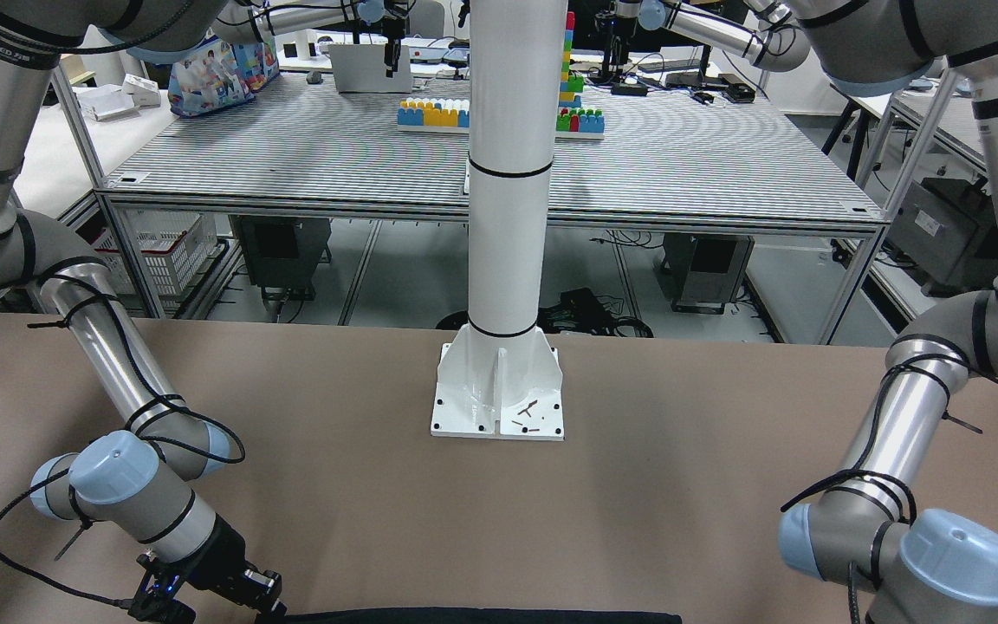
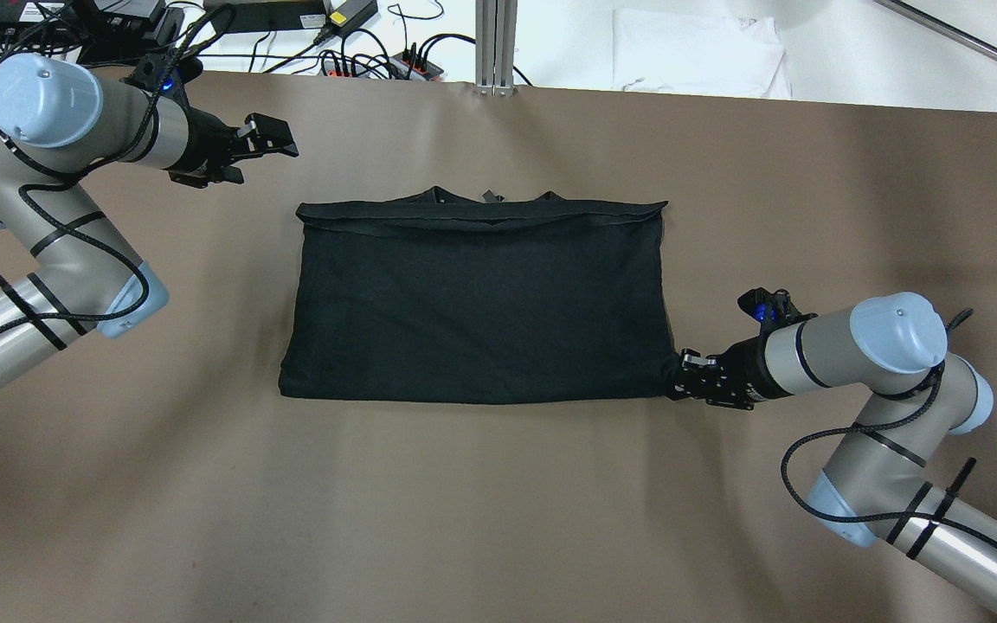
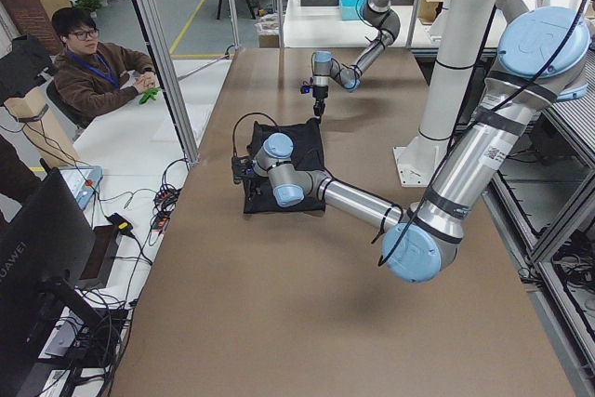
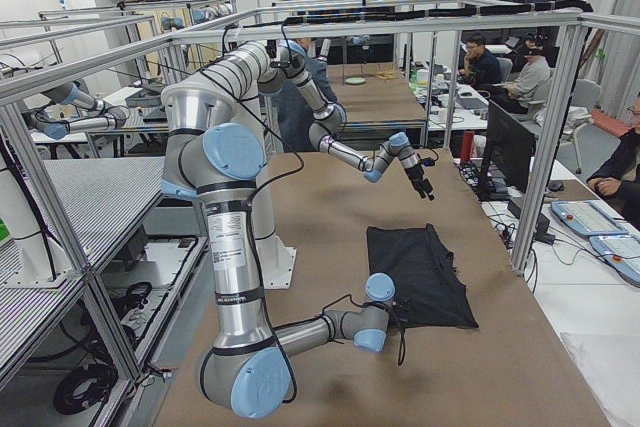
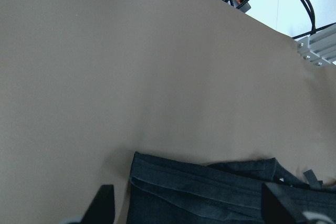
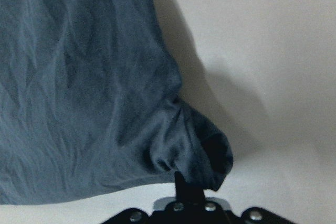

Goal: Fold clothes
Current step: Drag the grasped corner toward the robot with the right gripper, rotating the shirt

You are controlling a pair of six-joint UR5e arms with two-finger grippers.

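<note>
A black garment (image 2: 477, 303) lies folded into a wide rectangle on the brown table (image 2: 498, 502), collar at the far edge. My right gripper (image 2: 678, 377) is shut on the garment's near right corner. In the right wrist view the cloth (image 6: 105, 87) bunches at the gripper (image 6: 190, 184). My left gripper (image 2: 278, 138) is open and empty, above the table beyond the garment's far left corner. In the left wrist view its fingers (image 5: 105, 205) stand wide apart, with that corner (image 5: 210, 182) between them. The front-facing view shows only the garment's edge (image 1: 482, 617).
The robot's white pedestal base (image 1: 499, 394) stands at the table's near edge. Cables and power strips (image 2: 360, 56) and a white cloth (image 2: 697, 52) lie past the far edge. An operator (image 3: 93, 72) sits beyond the table's far side.
</note>
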